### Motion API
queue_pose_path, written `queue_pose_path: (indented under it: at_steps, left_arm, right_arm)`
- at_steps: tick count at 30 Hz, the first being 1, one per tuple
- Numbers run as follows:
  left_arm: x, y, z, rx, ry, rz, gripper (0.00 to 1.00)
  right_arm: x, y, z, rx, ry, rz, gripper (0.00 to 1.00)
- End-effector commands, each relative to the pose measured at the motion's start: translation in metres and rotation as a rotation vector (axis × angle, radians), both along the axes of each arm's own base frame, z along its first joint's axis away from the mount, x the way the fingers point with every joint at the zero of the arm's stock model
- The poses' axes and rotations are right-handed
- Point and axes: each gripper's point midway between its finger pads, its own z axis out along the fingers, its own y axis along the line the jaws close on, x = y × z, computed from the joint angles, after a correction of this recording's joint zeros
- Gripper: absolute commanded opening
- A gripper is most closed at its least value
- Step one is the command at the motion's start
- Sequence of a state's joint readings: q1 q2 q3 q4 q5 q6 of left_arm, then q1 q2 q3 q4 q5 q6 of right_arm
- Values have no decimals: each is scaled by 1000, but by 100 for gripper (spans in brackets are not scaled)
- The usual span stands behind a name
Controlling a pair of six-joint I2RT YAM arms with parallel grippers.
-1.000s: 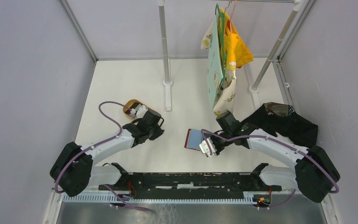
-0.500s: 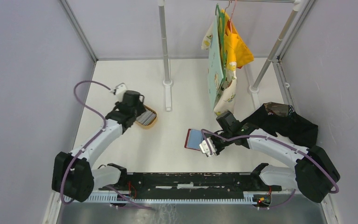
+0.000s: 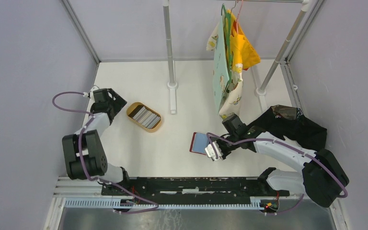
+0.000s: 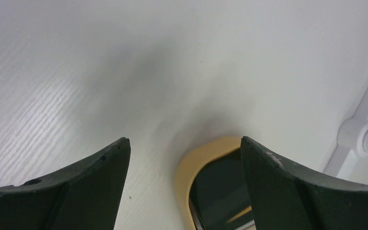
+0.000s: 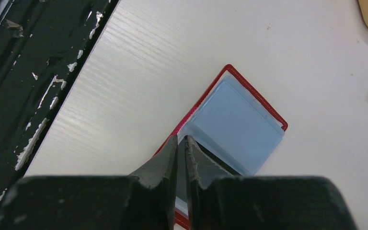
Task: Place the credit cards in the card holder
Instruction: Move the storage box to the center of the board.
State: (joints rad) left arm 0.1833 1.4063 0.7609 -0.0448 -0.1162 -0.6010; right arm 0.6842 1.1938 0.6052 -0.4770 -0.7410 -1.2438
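1. Left side first: the left pincer (image 3: 111, 101) hangs by the desk's (image 3: 124, 76) left edge, fingers spread wide with nothing between them.
2. From the left wrist, that same pincer (image 4: 184, 140) frames bare white desk (image 4: 124, 62), with the rounded end of the tan tray (image 4: 199, 158) poking up between the two dark fingers (image 4: 91, 182). It touches neither.
3. The tray (image 3: 130, 108) sits just right of the left pincer, near the foot of the rack post (image 3: 171, 57).
4. And there are the credit cards (image 3: 146, 117), a tidy stack of grey and silvery ones lying inside the tray. From the left wrist the tray's inside reads only as dark.
5. Across to the right: the card holder (image 3: 200, 142) lies open on the desk, well apart from the tray, red rim around blue-grey lining.
6. The right pincer (image 3: 212, 146) hovers above it. Seen from the right wrist, this pincer (image 5: 179, 140) is pinched almost shut, and the near edge of the card holder (image 5: 235, 124) runs into the slit between the fingers.
7. No card shows in the holder from here.
8. Behind, bright garments (image 3: 230, 57) hang from the rack, and a dark cloth heap (image 3: 294, 125) lies by the right arm.
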Motion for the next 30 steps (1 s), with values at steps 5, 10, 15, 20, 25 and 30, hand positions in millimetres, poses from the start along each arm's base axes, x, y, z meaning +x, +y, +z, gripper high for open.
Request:
queue_pose_path:
  at_steps: [5,10,15,20,25,30]
  left_arm:
    - [65,-17,-19,-229,-65,-191,75]
    - [63,-27,-59,-323,48,-196,57]
    - [50,-42,-67,-367,67,-224,51]
    - [28,-57,-60,-376,68,-250,49]
    - [2,-71,-54,-391,47,-272,48]
    - [-24,-87,-46,-403,13,-285,48]
  right_arm:
    - [4,5,10,27,-8,12,15]
    - [4,5,10,26,-8,13,15]
    - [3,5,11,30,-9,16,15]
    - [2,6,11,31,-7,20,15]
    - [2,6,12,34,-8,21,15]
    - [2,6,12,33,-7,23,15]
